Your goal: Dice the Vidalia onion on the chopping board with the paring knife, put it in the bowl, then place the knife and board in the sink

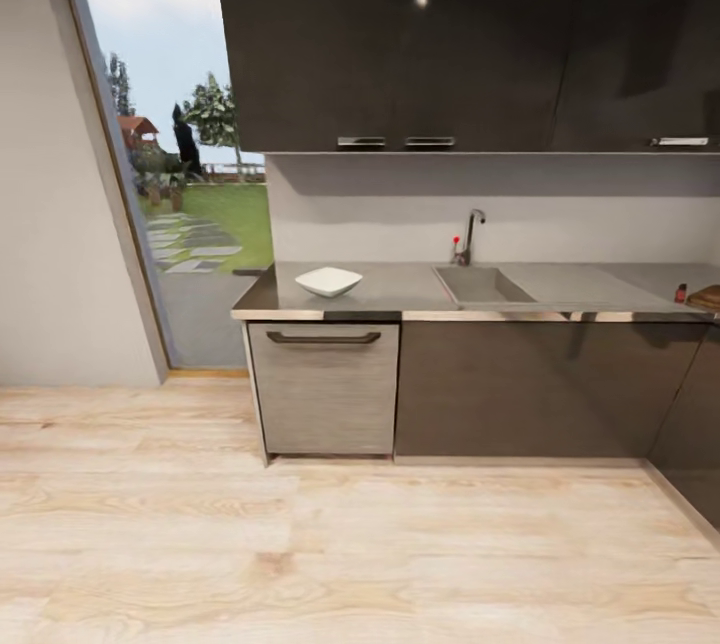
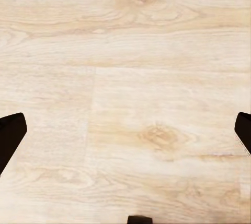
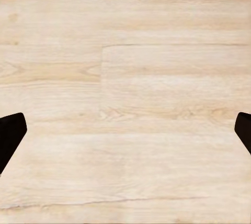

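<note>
Glossy grey countertop (image 1: 400,284), matt steel sink (image 1: 483,285) (chrome faucet (image 1: 468,236)), pale grained wood floor (image 1: 300,544).

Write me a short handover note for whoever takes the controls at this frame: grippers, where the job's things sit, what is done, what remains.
Left gripper and right gripper: both open, empty, over the wooden floor.
Robot stands back from the countertop.
Bowl sits on the counter left of the sink. Chopping board shows at the far right edge, with something small and red beside it, too small to name. Onion: not made out in the basin.
Done: nothing visible.
Left: every step.
</note>
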### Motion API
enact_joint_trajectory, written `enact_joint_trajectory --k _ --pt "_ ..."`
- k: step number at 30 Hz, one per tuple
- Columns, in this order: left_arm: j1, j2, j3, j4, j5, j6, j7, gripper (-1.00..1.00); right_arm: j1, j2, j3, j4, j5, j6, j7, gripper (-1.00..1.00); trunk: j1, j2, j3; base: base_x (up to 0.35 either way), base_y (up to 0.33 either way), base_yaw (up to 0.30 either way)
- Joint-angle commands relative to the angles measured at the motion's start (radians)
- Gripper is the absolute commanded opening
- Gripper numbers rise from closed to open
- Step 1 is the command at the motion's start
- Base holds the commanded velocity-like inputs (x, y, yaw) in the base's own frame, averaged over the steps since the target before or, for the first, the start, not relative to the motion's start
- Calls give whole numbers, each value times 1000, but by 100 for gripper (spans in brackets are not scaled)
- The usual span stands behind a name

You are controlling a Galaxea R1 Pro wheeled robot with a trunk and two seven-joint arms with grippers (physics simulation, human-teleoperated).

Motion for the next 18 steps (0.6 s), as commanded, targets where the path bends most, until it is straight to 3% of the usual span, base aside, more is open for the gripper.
enact_joint_trajectory --k 1,7,18 --pt "0 0 0 -1 1 -2 2 100 -1 0 0 1 1 -3 -3 100 1 0 -1 310 0 0" --pt "0 1 1 -2 4 -2 2 100 -1 0 0 1 0 -2 -4 100 1 0 -1 208 0 0" --pt "0 -1 1 -5 5 -1 3 100 0 0 1 2 0 -2 -4 100 -7 14 5 12 0 0"
